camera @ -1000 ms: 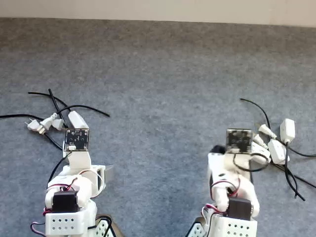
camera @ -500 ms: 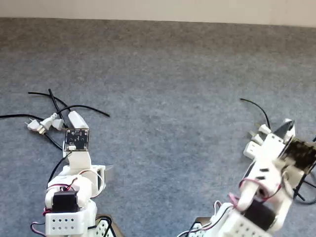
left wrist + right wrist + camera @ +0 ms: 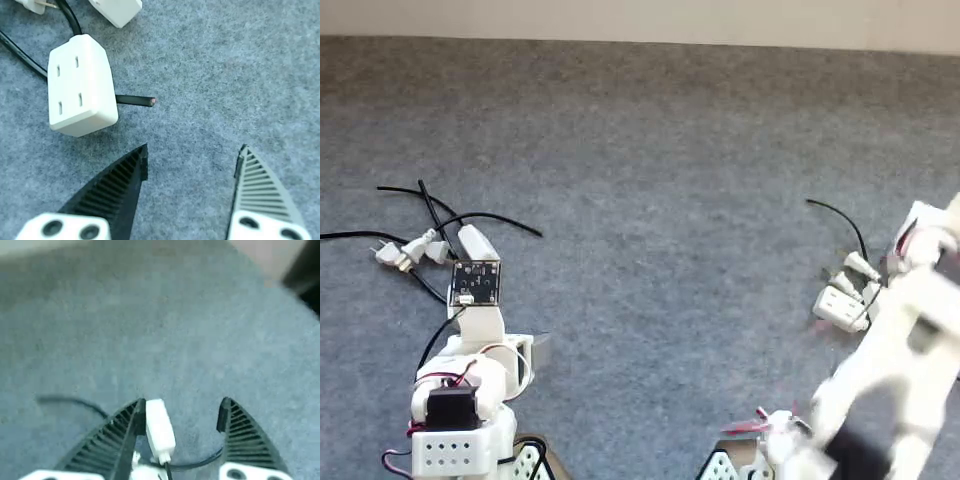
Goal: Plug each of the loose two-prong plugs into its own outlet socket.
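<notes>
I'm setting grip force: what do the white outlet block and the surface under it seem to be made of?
The outlet block looks like hard moulded plastic: white, smooth, faint sheen, rounded edges. The surface looks like grey felt or short-pile carpet: matt, speckled, fibrous; which one is unclear.

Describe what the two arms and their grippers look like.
Both arms are white plastic. The left arm carries a black motor, thin red wires and a square black camera board. The left gripper has one black and one pale grey finger, both pointed and ridged; the right gripper has dark ridged fingers on white bases.
</notes>
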